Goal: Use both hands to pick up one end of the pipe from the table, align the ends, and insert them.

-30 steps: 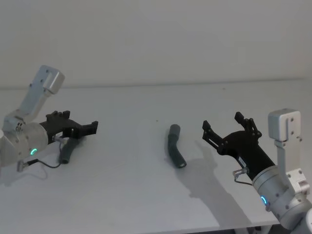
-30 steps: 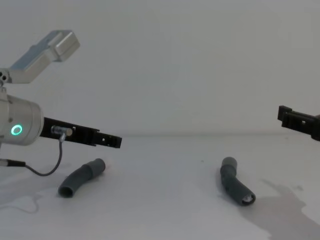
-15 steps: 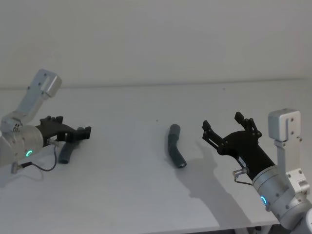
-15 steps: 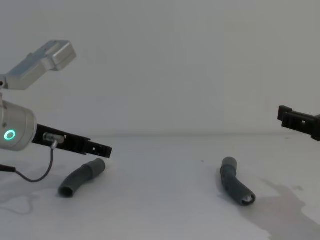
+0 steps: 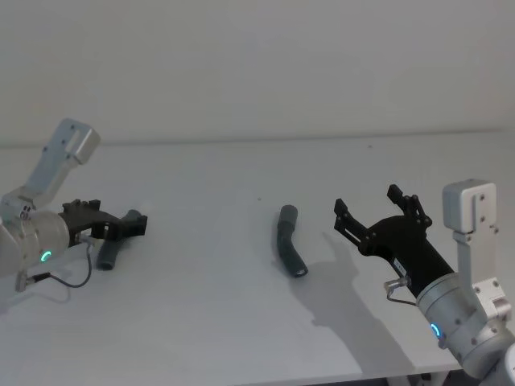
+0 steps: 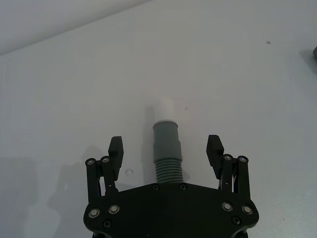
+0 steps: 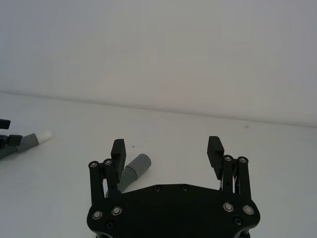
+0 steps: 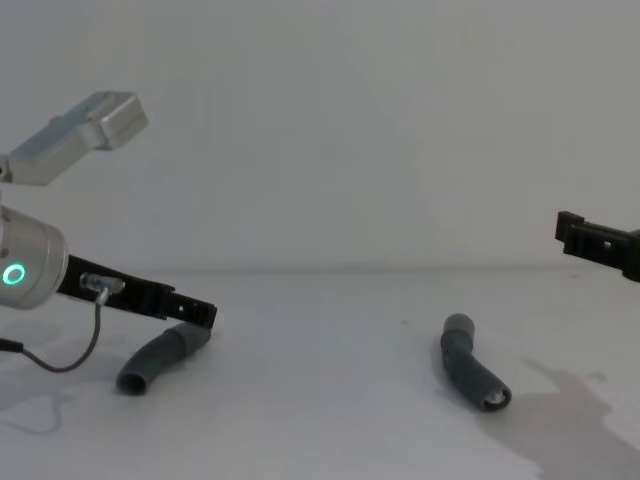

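Note:
Two dark grey bent pipe pieces lie on the white table (image 5: 201, 322). The left piece (image 5: 110, 251) (image 8: 158, 361) has a narrow white tip (image 6: 165, 107) past a grey ribbed neck (image 6: 166, 148). My left gripper (image 5: 127, 224) (image 6: 165, 145) (image 8: 198, 312) is down low over it, open, with a finger on either side of the neck and a gap to each. The other piece (image 5: 290, 249) (image 8: 470, 374), with a wider grey collar (image 7: 137, 164), lies mid-table. My right gripper (image 5: 367, 201) (image 7: 166, 145) (image 8: 580, 236) hangs open above the table to its right, holding nothing.
A pale wall (image 5: 257, 64) rises behind the table's far edge. The table's front edge (image 5: 282, 378) runs close to the robot. A thin cable (image 5: 60, 277) loops from the left gripper back to the left arm.
My left gripper has come down and drawn back to the left, so its open fingers now straddle the left pipe piece. The right arm and both pipe pieces have stayed put.

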